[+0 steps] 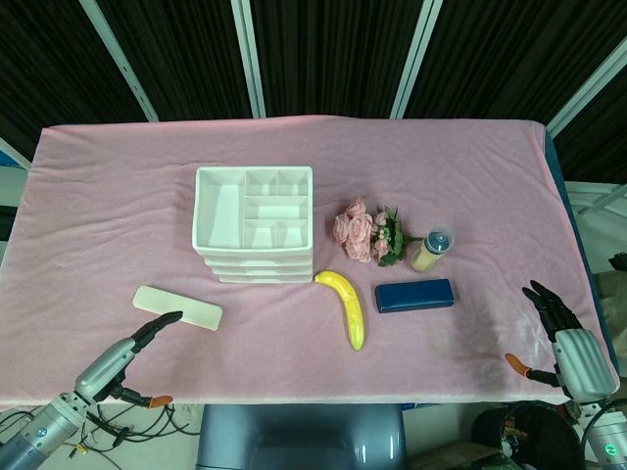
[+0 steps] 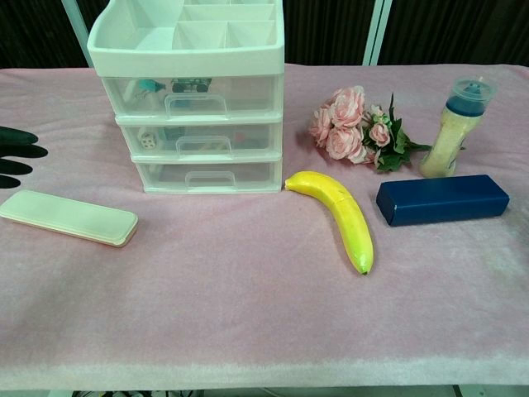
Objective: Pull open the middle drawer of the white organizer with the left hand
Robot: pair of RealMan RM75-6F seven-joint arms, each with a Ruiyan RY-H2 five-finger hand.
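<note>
Three drawers shut; middle drawer (image 2: 202,142) well right of left hand (image 2: 18,155).

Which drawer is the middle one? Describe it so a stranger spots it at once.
Find the white plastic three-drawer organizer standing on the pink tablecloth, left of the yellow banana. Its clear-fronted drawers are stacked; the middle drawer sits between the other two. It alone shows a small white die at its left end, behind the see-through front.

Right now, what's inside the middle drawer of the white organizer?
Through the middle drawer's clear front, a small white dotted item, maybe a die, sits at left; the rest is blurred behind the handle.
</note>
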